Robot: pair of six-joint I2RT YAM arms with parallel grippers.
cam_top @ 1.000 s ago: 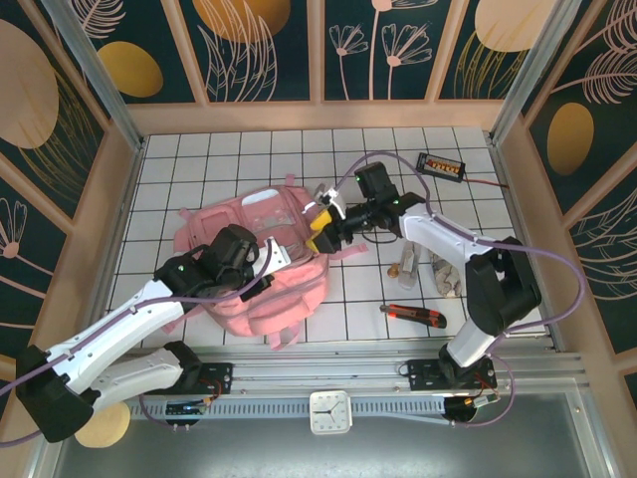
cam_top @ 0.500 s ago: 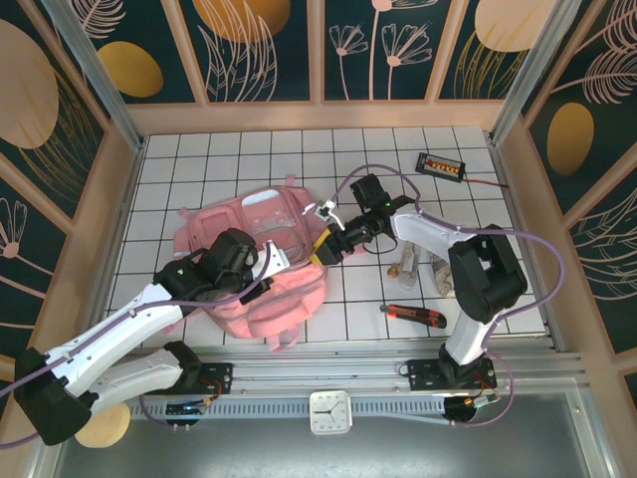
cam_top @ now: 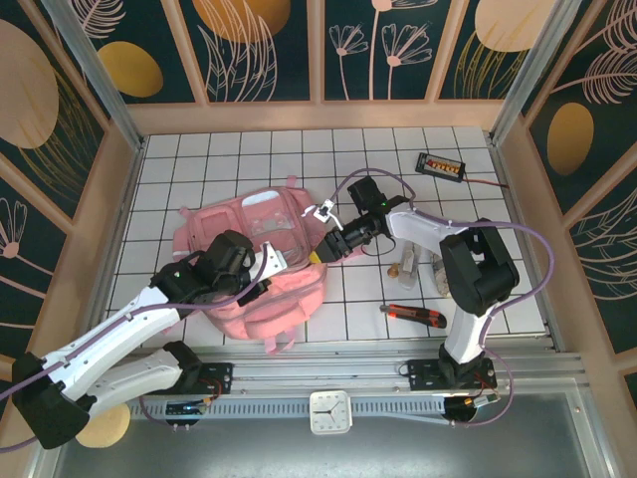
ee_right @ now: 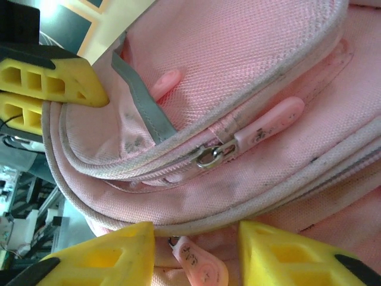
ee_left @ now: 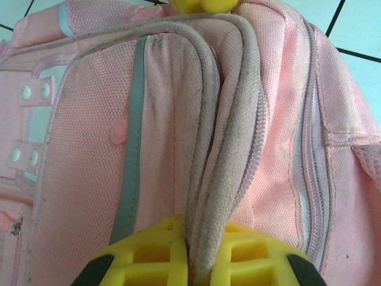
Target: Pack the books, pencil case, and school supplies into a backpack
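We observe bright, even overhead light on the white counter (cam_top: 199,159); shadows beneath the arms (cam_top: 129,319) are soft and short. In the wrist views the backpack (ee_left: 161,119) weave is sharp, while the fingers (ee_left: 149,259) of the left tool (ee_left: 202,250) look softer.

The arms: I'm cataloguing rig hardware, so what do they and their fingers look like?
The left arm and right arm have white link shells and black joints. A purple cable runs along each. Their fingers are blocky yellow with rectangular cut-outs, on black mounts.
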